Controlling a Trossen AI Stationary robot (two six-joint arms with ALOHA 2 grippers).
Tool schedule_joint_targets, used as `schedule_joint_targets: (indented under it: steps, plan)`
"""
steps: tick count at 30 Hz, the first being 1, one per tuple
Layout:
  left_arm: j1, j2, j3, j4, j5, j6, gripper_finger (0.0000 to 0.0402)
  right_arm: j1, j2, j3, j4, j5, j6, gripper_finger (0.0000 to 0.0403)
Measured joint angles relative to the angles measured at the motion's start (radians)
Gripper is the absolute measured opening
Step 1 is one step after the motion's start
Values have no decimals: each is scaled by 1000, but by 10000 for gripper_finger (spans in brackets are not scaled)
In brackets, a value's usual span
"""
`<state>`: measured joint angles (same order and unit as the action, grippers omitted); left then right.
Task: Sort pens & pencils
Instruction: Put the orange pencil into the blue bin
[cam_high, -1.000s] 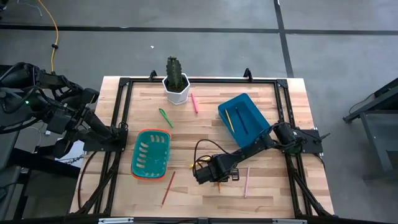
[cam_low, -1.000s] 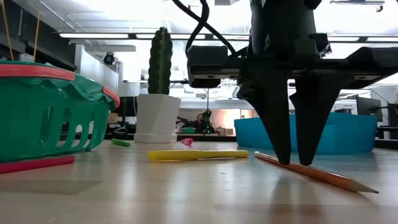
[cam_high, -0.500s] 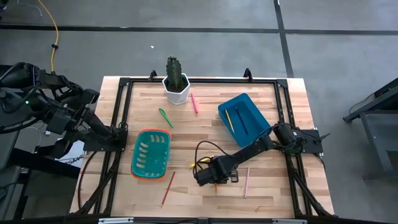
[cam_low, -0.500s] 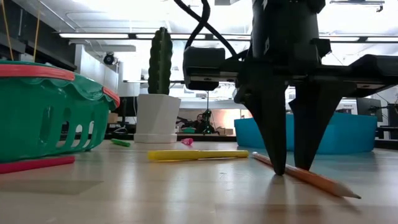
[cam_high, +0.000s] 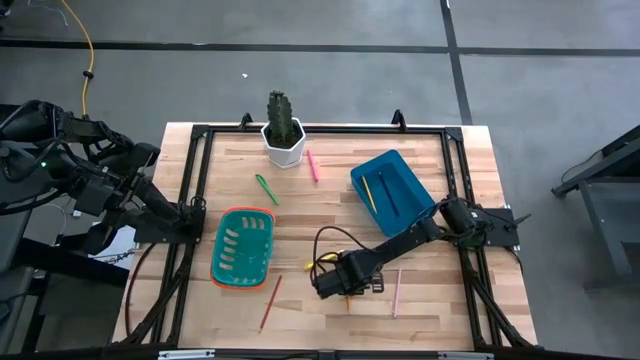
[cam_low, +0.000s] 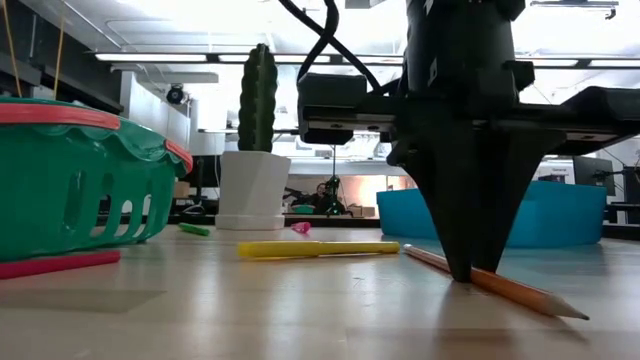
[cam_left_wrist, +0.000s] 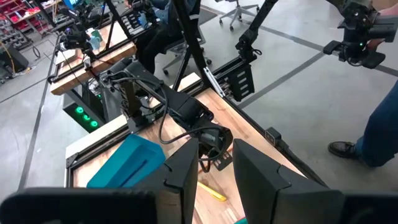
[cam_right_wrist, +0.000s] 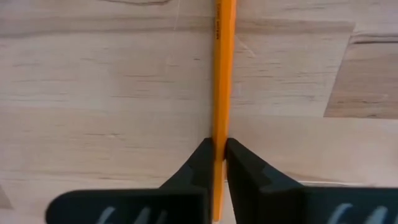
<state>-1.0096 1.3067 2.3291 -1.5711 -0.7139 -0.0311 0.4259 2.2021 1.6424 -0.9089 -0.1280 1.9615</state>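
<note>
Right gripper (cam_low: 470, 272) is pinched onto an orange pencil (cam_right_wrist: 222, 68) lying flat on the wooden table (cam_high: 440, 300) — lower centre of the high view, tips touching the boards. Yellow pen (cam_low: 318, 248) lies just left in the low view. Left gripper (cam_left_wrist: 214, 171) waits off the table's left edge, fingers slightly apart.

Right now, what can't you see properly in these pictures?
- High view: the orange pencil is hidden under the right hand.
- Right wrist view: the pencil runs off the picture's edge, so its tip does not show.
- Low view: the green basket has tall walls that hide its inside.
- High view: the sticks in the blue bin are too small to name.
- Left wrist view: the left hand blocks the table below it.
</note>
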Motion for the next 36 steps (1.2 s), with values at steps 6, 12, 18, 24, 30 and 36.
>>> schedule_joint_targets:
  steps: [6, 12, 18, 24, 30, 36]
  plan:
    - [0, 0, 0, 0, 0, 0, 88, -3, 6, 41, -69, 38, -31, 7]
    - [0, 0, 0, 0, 0, 1, 88, -27, 6, 148, -195, 92, -92, 6]
    - [0, 0, 0, 0, 0, 0, 88, -42, 6, 270, -301, 191, -124, 5]
    - [0, 0, 0, 0, 0, 0, 88, -79, 4, 438, -516, 297, -174, 5]
    - [0, 0, 0, 0, 0, 0, 88, -145, -3, 551, -664, 330, -291, 5]
    - [0, 0, 0, 0, 18, -10, 88, -237, -28, 538, -661, 337, -416, 5]
